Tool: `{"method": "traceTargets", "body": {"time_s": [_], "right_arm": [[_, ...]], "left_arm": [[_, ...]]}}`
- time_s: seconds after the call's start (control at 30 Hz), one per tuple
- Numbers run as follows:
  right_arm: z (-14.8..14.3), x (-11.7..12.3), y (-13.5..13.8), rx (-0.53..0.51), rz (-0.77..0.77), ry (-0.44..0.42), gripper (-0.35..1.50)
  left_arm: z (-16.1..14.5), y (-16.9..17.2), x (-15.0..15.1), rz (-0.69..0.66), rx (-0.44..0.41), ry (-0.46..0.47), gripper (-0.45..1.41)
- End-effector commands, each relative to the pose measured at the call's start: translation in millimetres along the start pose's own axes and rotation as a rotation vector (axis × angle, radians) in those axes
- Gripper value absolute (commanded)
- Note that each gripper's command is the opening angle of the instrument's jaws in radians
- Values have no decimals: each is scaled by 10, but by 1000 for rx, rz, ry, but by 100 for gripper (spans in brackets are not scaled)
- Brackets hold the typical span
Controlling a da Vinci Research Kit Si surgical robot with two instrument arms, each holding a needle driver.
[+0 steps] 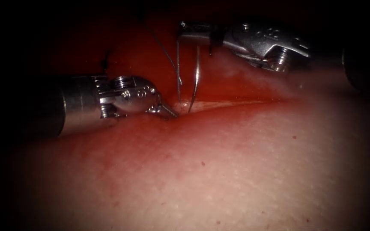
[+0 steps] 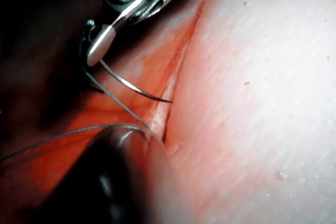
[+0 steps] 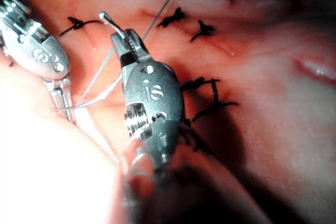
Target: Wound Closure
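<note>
At the far side of the cut (image 1: 236, 104), our right gripper (image 1: 189, 34) is closed on the blunt end of the needle (image 1: 196, 79). The needle hangs down from it, with its point just at the edge of the cut; whether the tip has entered the tissue (image 1: 236, 171) we cannot tell. The thread (image 1: 168, 53) runs from the needle's held end down beside it toward the same spot. We judge this grip near the tail gives the whole curve room to swing toward the cut.

Our left gripper (image 1: 168, 112) comes in from the left and rests low against the lip of the cut, its tips pressed to the tissue. They look closed or nearly so, but we cannot tell for sure, nor whether they pinch tissue or thread. Its place suggests it steadies the edge for the needle.

In the right wrist view, dark finished stitches (image 3: 202, 95) cross the tissue beyond our right gripper, and red fluid (image 1: 219, 92) stains the surface around the cut.

A stamped mark reading roughly "IS" shows on the right tool's body in the right wrist view; a similar mark sits on the left tool, too small to read.
</note>
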Motion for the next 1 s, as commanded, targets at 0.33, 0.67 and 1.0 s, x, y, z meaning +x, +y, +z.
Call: {"method": "traceTargets", "body": {"time_s": [0.33, 0.67, 1.0], "right_arm": [[13, -17, -8, -9, -86, 14, -35], [13, -31, -11, -7, -167, 17, -35], [15, -34, -32, -5, -323, 26, -35]], "left_arm": [[0, -5, 3, -35, 25, 6, 27], [-2, -4, 0, -55, 33, 1, 34], [-2, -4, -1, -66, 33, 2, 44]]}}
